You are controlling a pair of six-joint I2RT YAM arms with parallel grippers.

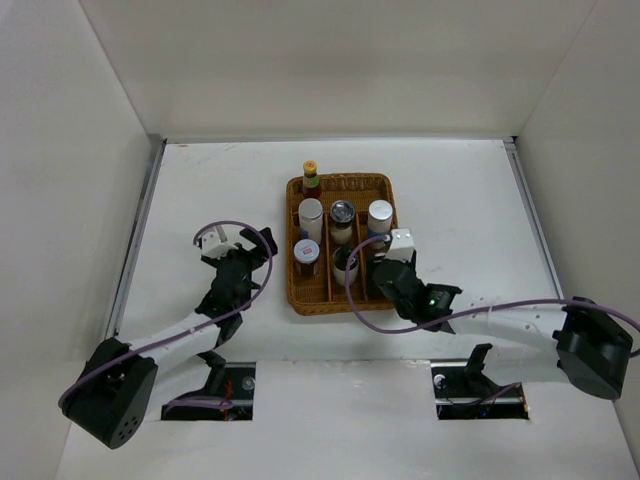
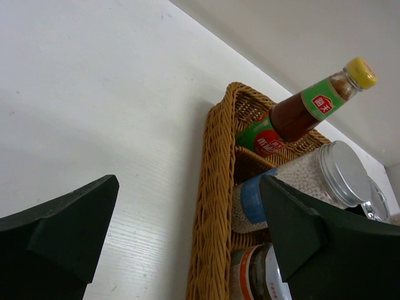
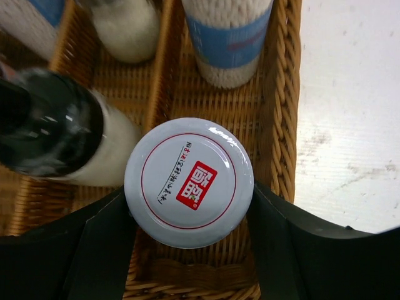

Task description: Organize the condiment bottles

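Note:
The brown wicker tray [image 1: 385, 184] holds the condiment bottles: a red-sauce bottle with yellow cap [image 1: 311, 172], a white cylinder [image 1: 311, 215], a chrome-topped shaker [image 1: 343, 213], a blue-labelled cylinder [image 1: 380, 215], a white-lidded jar [image 1: 305, 251] and a black-capped shaker [image 1: 345, 262]. My right gripper [image 1: 386, 270] is in the tray's near right compartment, shut on another white-lidded spice jar [image 3: 189, 181]; both fingers touch its lid. My left gripper [image 1: 232, 262] is open and empty over the table, left of the tray. Its view shows the red-sauce bottle [image 2: 294, 115].
The tray's wicker side wall [image 2: 215, 206] stands between my left fingers [image 2: 62, 231] in the left wrist view. The black-capped shaker [image 3: 44, 125] stands just left of the held jar. White walls enclose the table on three sides.

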